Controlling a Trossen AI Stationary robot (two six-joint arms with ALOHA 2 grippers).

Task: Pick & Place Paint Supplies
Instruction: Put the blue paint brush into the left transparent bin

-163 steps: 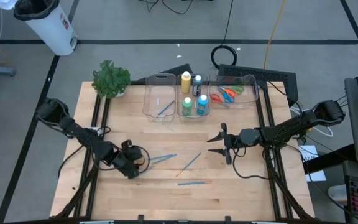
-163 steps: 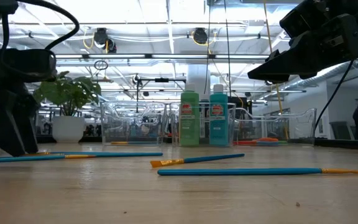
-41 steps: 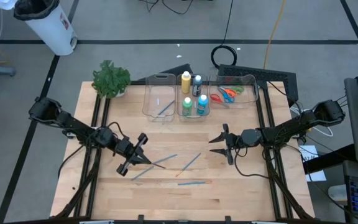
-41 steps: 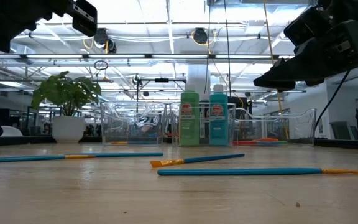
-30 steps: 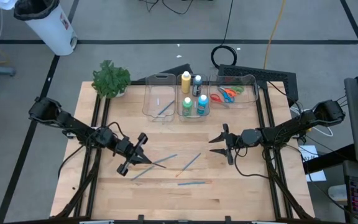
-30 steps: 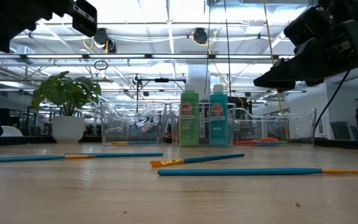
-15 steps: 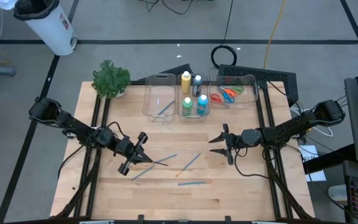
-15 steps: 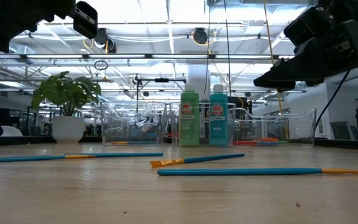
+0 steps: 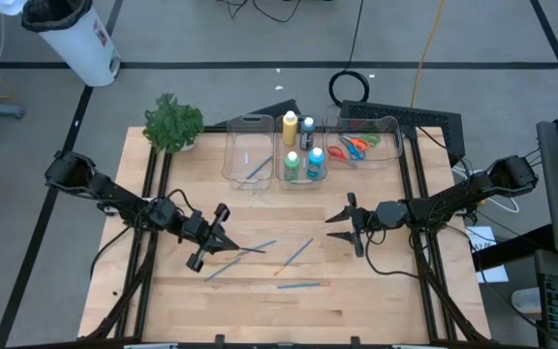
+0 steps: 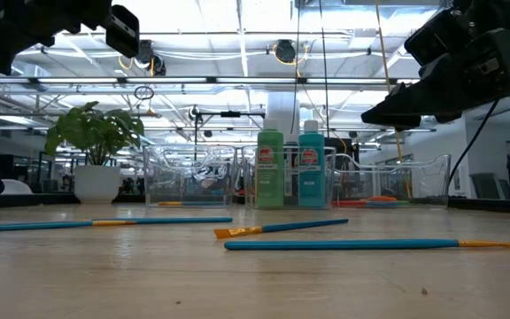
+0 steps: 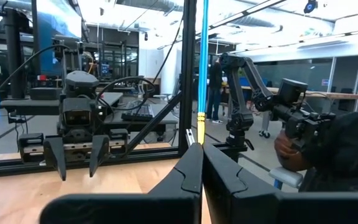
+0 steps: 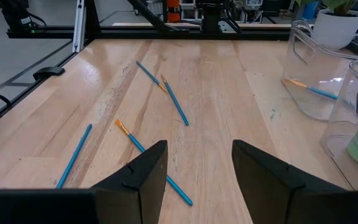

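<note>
My left gripper (image 9: 229,247) hangs above the table's left half, shut on a thin blue paintbrush (image 11: 202,62). Several more blue paintbrushes lie flat on the wood, among them ones at the middle (image 9: 298,252) and nearer the front (image 9: 299,286). My right gripper (image 9: 329,227) hovers right of the middle, open, with nothing between its fingers (image 12: 197,168). At the back, paint bottles (yellow (image 9: 290,126), green (image 9: 292,165), blue (image 9: 315,163)) stand in a clear bin, and scissors (image 9: 356,145) lie in the bin to its right. My left gripper pinches the paintbrush between its two shut fingertips (image 11: 191,168), at its orange-banded end (image 11: 200,127). The blue handle runs on past the fingers toward the table's right, slanting upward. The brush is lifted clear of the table.
Three clear bins (image 9: 250,150) line the far edge; the left one holds a brush (image 9: 257,170). A leafy plant (image 9: 172,124) stands at the far left corner. Bare wood lies along the near edge (image 9: 260,320).
</note>
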